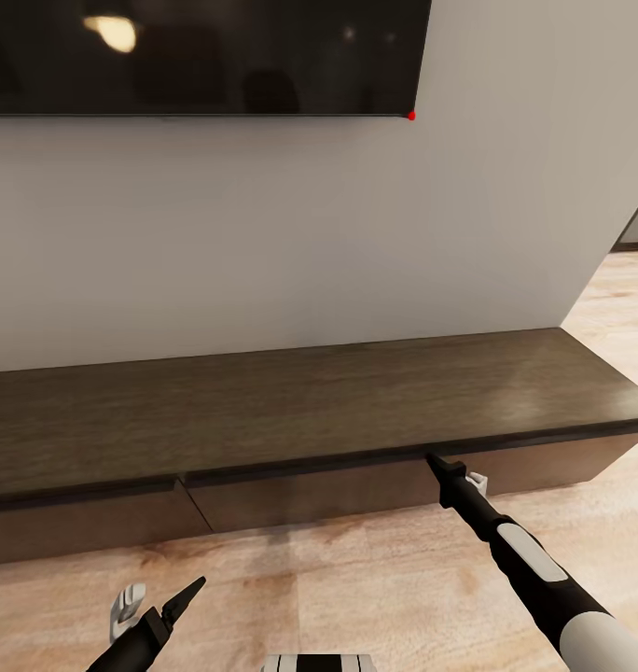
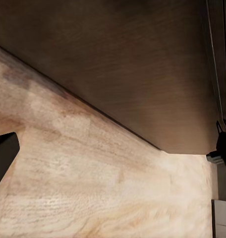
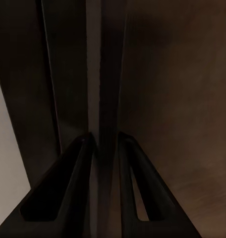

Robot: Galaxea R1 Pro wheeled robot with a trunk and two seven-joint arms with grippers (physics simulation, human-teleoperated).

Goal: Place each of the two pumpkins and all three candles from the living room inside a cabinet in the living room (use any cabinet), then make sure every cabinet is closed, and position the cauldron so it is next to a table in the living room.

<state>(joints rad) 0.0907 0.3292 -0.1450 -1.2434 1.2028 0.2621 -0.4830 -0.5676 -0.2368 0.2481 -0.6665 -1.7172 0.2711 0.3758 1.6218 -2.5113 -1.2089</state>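
Long, low dark brown wooden cabinet point(image 1: 310, 411) against the pale wall point(image 1: 291, 243), beneath the wall-mounted black screen point(image 1: 202, 56), on the light wood-plank floor point(image 1: 338, 588). Right pincer point(image 1: 437, 464) up against the cabinet's front just under the top's edge, right of centre. Left pincer point(image 1: 184, 597) low over the floor, before the cabinet's left part and well apart from it.

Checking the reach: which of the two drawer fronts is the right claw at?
The right-hand drawer front: the right claw sits at its top edge, under the cabinet top. The left-hand front has nothing near it.
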